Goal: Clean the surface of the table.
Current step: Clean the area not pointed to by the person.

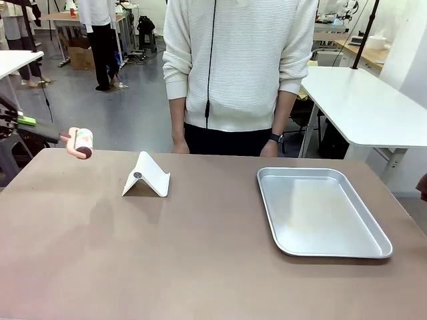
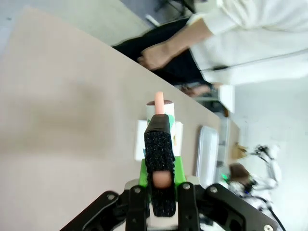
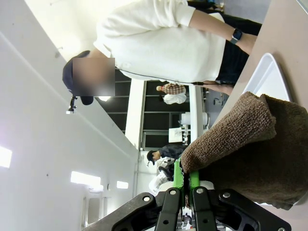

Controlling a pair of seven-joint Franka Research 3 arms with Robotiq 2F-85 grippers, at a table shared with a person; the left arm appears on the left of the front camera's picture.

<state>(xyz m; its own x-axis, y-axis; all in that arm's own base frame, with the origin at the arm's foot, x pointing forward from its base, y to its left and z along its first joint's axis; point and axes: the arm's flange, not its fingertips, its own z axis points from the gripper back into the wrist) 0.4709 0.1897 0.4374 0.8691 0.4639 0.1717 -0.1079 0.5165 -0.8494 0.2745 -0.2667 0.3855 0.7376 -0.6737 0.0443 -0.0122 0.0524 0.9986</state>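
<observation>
Brownish-taupe surface (image 1: 200, 260) runs wide across the front view, with white-topped tables and lab clutter behind it. Person in a white ribbed sweater (image 1: 240, 60) stands at the far side, both hands (image 1: 179, 147) low at the edge, a dark watch (image 1: 275, 138) on one wrist. Left end effector (image 1: 48, 136) comes in at the far-left corner, fingers pressed together on the pink handle of a lint roller (image 1: 83, 142). The white roll sticks out just beyond the fingertips, over that corner; it is held clear of the surface. Left wrist view: black textured pads (image 2: 159, 149) clamp the handle, pink showing between them and again past the tips, left end effector (image 2: 159, 126) pointing along the surface (image 2: 62, 120). Straight ahead of it and farther out, a white folded stand (image 1: 147, 177) sits upright like a small tent, partly hidden behind the fingers in the wrist view (image 2: 179, 132). Past the stand, well apart, a shiny metal tray (image 1: 320, 213) lies flat, seen edge-on from the wrist (image 2: 207, 154). Right wrist view: right end effector (image 3: 185, 168) is pinched on a brown cloth (image 3: 250, 139), bunched and hanging to one side of the green pads. Beyond the cloth are the tray's rim (image 3: 269, 77), a strip of surface (image 3: 288, 29) and the person's watch arm (image 3: 236, 35).
</observation>
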